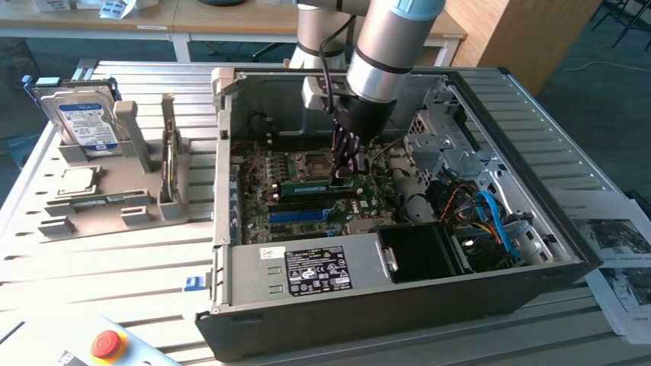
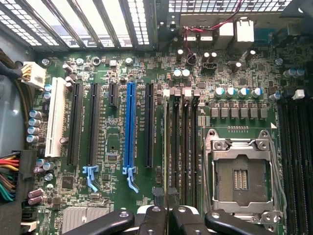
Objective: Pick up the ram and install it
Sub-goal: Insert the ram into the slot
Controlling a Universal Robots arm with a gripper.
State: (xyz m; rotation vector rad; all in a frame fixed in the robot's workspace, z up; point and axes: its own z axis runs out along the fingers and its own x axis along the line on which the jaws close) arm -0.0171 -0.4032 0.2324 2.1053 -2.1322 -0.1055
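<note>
As things stood when you looked: your gripper (image 1: 344, 180) was down inside the case (image 1: 407, 301), low over the board (image 2: 112, 122).
Gripper: you had it pinched narrow, jaws nearly together, closed on the ram (image 1: 305, 186) at the end nearer the exterior view's right.
Ram: it stood on edge inside the case, lengthwise along the slots (image 2: 181, 147), just beside the socket (image 2: 242, 178).
Wrist view: your fingers (image 2: 151, 223) sat right above one end of those slots, lined up with them.
Done, by my reading: you had the pick-up behind you, since the ram was in the grip. The carry looked finished too, since the ram was already at the slots.
Left, by my reading: the seating was not confirmed. You could not have told whether the ram was pressed fully home or whether the slot latches had closed. The grip had not yet been let go.
Elsewhere: the drive (image 1: 87, 122) stood in its rack (image 1: 112, 221) at the exterior view's left, well apart from your gripper.
</note>
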